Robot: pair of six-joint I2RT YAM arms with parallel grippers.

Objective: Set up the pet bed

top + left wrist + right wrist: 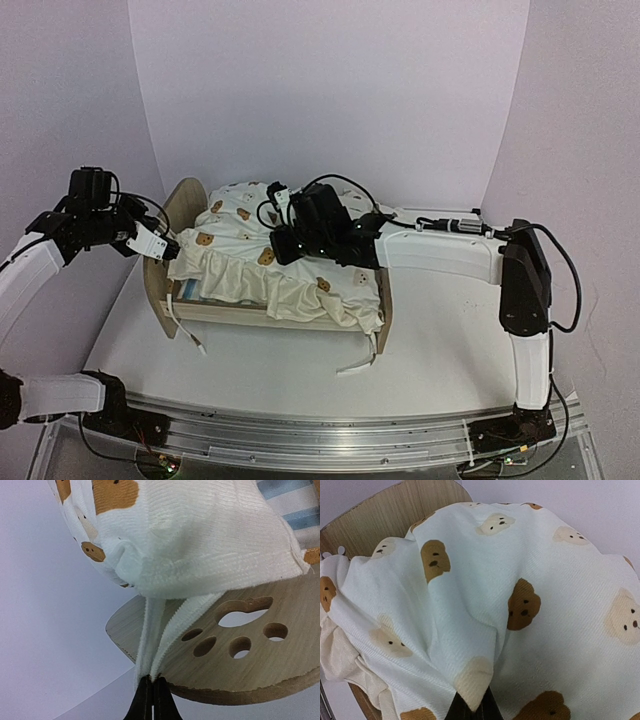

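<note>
The pet bed [228,313], a light-wood frame, stands mid-table under rumpled cream bear-print bedding [300,272]. My left gripper [172,248] is at the bed's left end. In the left wrist view it [152,682] is shut on two white ties [150,640] of the bedding, right in front of the paw-print end board [280,655]. The blue-and-white striped base [300,510] peeks out at top right. My right gripper [283,245] sits over the middle of the bed. Close up, it [472,709] is shut on a fold of the bedding [475,630], with a wooden board [390,515] behind.
Loose white ties trail from the bed onto the table at the front left [190,338] and front right [358,365]. The right arm [440,250] reaches across the bed's right end. A metal rail [320,432] runs along the near edge. Flat white walls close in the back.
</note>
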